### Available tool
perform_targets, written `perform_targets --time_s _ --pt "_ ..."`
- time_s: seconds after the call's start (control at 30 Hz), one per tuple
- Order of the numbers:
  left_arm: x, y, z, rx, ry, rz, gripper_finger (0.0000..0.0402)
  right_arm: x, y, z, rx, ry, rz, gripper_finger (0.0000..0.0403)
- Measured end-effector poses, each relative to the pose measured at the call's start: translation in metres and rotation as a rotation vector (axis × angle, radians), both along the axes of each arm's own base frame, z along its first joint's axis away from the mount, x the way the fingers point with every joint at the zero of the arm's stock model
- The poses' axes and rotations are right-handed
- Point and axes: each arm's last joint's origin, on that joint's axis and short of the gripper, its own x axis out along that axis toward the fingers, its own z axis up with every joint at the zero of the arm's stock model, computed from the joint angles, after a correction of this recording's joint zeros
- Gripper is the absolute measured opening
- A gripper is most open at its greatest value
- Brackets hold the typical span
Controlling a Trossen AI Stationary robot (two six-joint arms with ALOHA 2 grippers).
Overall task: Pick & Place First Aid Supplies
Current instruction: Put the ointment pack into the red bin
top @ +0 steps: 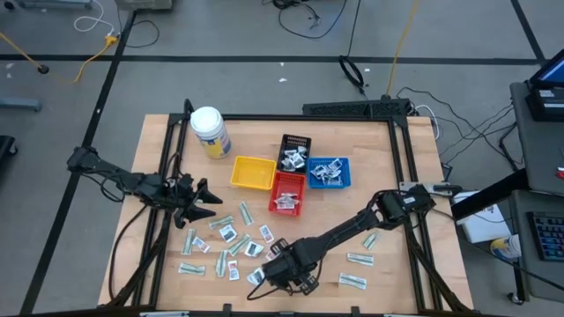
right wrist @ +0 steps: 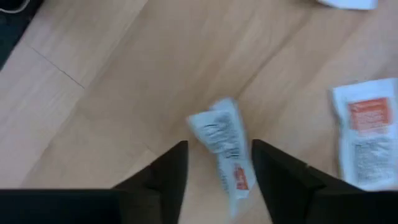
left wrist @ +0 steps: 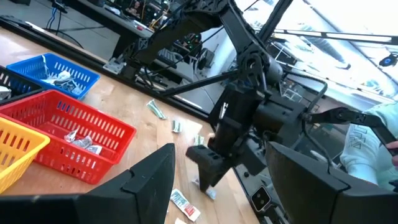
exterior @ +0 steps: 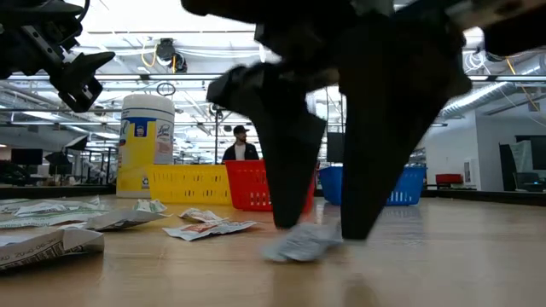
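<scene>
Several first aid supplies point(top: 225, 245) lie flat and scattered on the wooden table's near left part. My right gripper point(top: 266, 280) points steeply down near the front edge, open. Its fingers stand on either side of one small white packet with a red mark point(right wrist: 225, 149), which lies flat on the wood point(exterior: 300, 243). A gap still shows beside the packet in the right wrist view. My left gripper point(top: 208, 201) hangs open and level above the table's left part, holding nothing.
Yellow point(top: 252, 173), red point(top: 287, 192), blue point(top: 329, 172) and black point(top: 295, 151) trays stand mid-table, some with packets inside. A white jar with a yellow label point(top: 210, 132) stands far left. More wrappers point(top: 357, 259) lie near right. A person point(exterior: 241, 145) stands beyond the table.
</scene>
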Motion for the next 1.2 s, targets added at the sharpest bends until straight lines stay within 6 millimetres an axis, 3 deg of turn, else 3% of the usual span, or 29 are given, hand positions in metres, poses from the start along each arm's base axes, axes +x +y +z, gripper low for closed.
perform_targets --time_s 0.27,0.33,0.47,0.6,0.83,1.2 --pt "0.0 0.0 0.0 0.0 0.0 0.0 0.0257 -0.01 -0.001 -0.016 -0.026 0.04 0.03 0.0023" --pt "0.0 0.0 0.0 0.0 0.0 0.0 0.0257 -0.013 0.0 -0.02 -0.035 0.05 0.05 0.0007" --pt "0.0 0.0 0.0 0.0 0.0 0.0 0.0257 -0.014 0.0 -0.02 -0.037 0.054 0.051 0.0004" --pt "0.0 0.0 0.0 0.0 0.0 0.0 0.0257 -0.016 -0.003 -0.008 -0.03 0.036 0.045 0.0003" --pt "0.0 0.0 0.0 0.0 0.0 0.0 0.0257 -0.022 -0.031 0.038 -0.008 0.054 -0.105 0.0002" --pt "0.0 0.0 0.0 0.0 0.0 0.0 0.0257 -0.034 -0.072 0.076 0.088 0.175 -0.204 0.0001"
